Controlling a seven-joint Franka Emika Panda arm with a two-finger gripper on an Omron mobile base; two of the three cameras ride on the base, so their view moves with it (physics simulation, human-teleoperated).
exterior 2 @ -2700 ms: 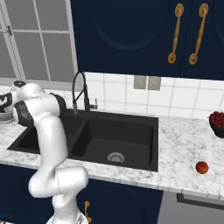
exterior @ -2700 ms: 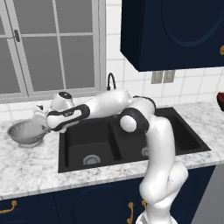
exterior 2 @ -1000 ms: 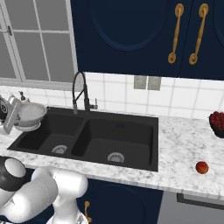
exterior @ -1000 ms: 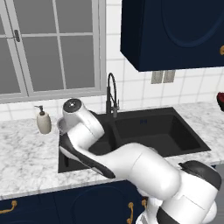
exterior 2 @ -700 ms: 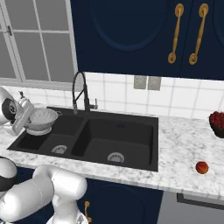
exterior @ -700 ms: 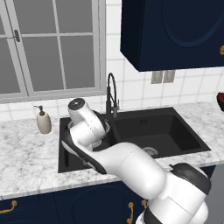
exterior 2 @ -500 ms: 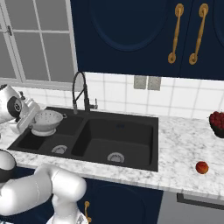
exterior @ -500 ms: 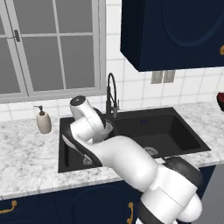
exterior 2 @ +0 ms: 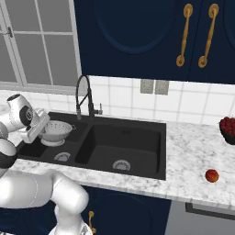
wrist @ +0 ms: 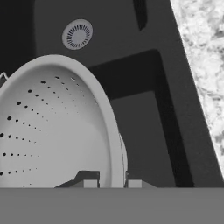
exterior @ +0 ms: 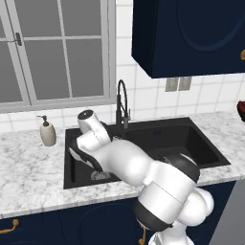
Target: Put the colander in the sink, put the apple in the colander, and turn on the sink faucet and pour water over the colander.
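The colander (exterior 2: 57,130) hangs just above the left basin of the black sink (exterior 2: 137,137), level and upright. My gripper (exterior 2: 43,132) is shut on its left rim. In the hand view the colander (wrist: 52,127) bulks large at the left, and its rim runs between my fingertips (wrist: 90,183), with a silver drain (wrist: 77,34) farther off. The apple (exterior 2: 211,175) lies on the marble counter far to the right, near the front edge. The black gooseneck faucet (exterior 2: 84,97) stands behind the divider between the basins. From the left base view my arm covers the left basin (exterior: 76,165).
A bowl of red fruit (exterior 2: 227,126) sits at the far right of the counter. A white soap dispenser (exterior: 46,134) stands left of the sink. Each basin has its drain (exterior 2: 121,165) uncovered. Dark blue cabinets hang overhead.
My arm has swung from the counter on the left toward the sink, carrying the colander rightward and down over the left basin.
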